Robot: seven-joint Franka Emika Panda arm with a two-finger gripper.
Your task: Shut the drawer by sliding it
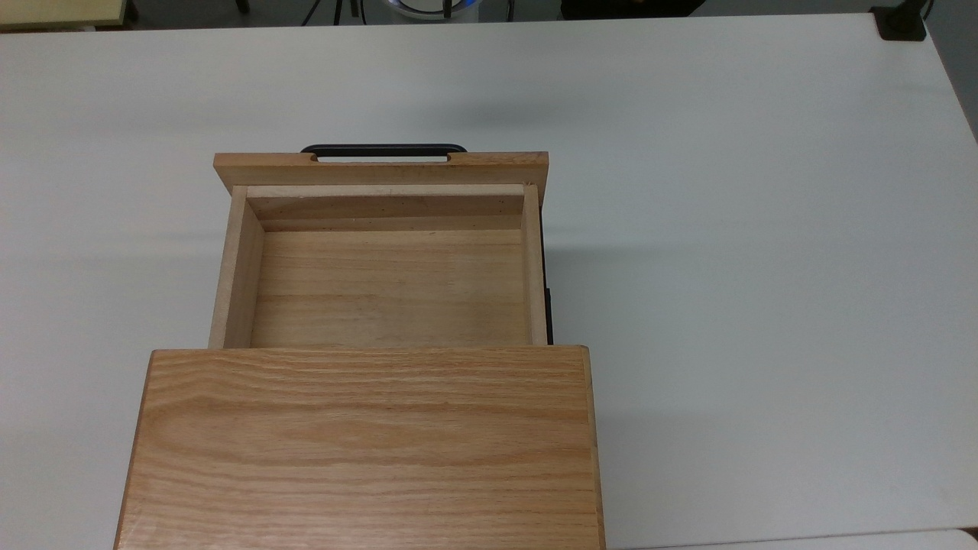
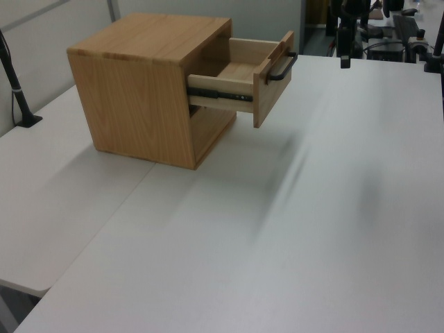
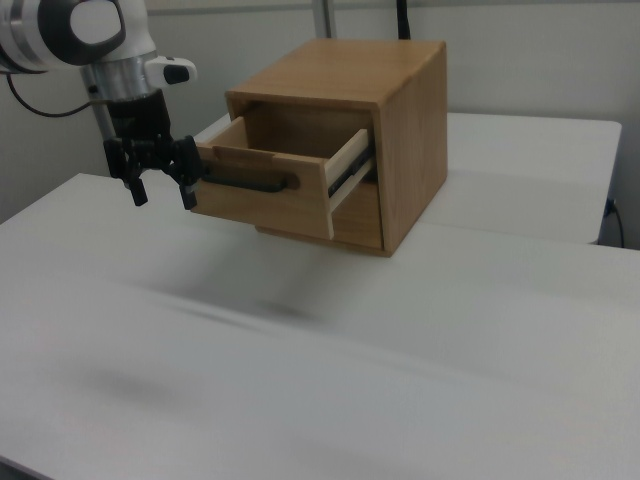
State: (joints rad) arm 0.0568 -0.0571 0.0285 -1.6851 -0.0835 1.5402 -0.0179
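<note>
The drawer (image 1: 390, 283) stands pulled far out of the oak cabinet (image 1: 367, 451), and its light wooden tray holds nothing. Its wider front panel (image 1: 380, 169) carries a thin black bar handle (image 1: 382, 149). In the right view the drawer (image 3: 270, 190) juts toward the right view's left, handle (image 3: 250, 183) on its face. My gripper (image 3: 163, 198) hangs open, fingers pointing down, just left of the front panel's edge at handle height, touching nothing. In the left view the gripper (image 2: 345, 62) hangs beyond the handle (image 2: 281, 68), apart from the drawer (image 2: 243, 69).
The cabinet (image 2: 139, 90) sits on a wide white table (image 1: 764, 229) with open surface on all sides. A black clamp (image 1: 901, 23) grips the far right corner in the top view. A black post with a cable (image 2: 17, 90) stands at the left view's left edge.
</note>
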